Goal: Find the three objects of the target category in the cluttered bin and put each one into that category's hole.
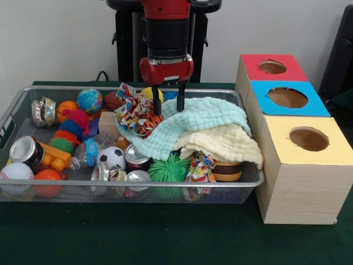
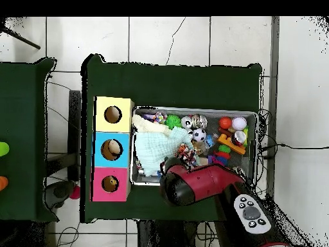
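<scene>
A green-covered table [image 1: 165,243] carries a silver wire-mesh basket [image 1: 16,110] packed with toys, with three wooden boxes lined up touching its side. From the front the arm [image 1: 165,33] drops in from above, and its gripper [image 1: 167,108] shows two dark fingers [image 1: 156,102] set apart, tips down among the clutter at the edge of a mint-green cloth [image 1: 187,130]; whether they pinch anything cannot be told. Overhead, the red arm hides the gripper altogether, but only that view looks straight into all three holes. The boxes count one red-topped [image 1: 274,67], one blue-topped [image 1: 287,98], one yellow-topped [image 1: 306,139]; the red top's round hole [image 1: 272,67] lies farthest from the front camera. Two cloths are piled in the basket, the mint one over a pale yellow one [image 1: 226,144]. One orange, dark-striped soft toy [image 1: 148,126] lies just below the fingertips, beside a patterned fabric scrap [image 1: 132,110].
</scene>
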Controlling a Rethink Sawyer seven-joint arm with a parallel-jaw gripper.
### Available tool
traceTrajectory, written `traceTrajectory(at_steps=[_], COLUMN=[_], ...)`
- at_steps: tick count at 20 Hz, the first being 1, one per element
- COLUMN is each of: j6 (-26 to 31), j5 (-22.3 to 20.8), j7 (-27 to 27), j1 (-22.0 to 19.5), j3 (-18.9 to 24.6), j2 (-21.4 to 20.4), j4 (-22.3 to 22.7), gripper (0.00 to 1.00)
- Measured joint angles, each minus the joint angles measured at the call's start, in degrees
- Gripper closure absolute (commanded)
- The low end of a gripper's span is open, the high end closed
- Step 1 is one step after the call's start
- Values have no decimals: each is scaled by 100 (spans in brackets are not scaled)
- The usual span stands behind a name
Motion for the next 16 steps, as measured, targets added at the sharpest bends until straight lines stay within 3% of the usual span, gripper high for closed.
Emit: traceTrajectory(at_steps=[16], j6=[146], j5=[-214], j7=[0], j1=[173], j3=[-112], j2=[-21], j4=[-181], gripper=[0])
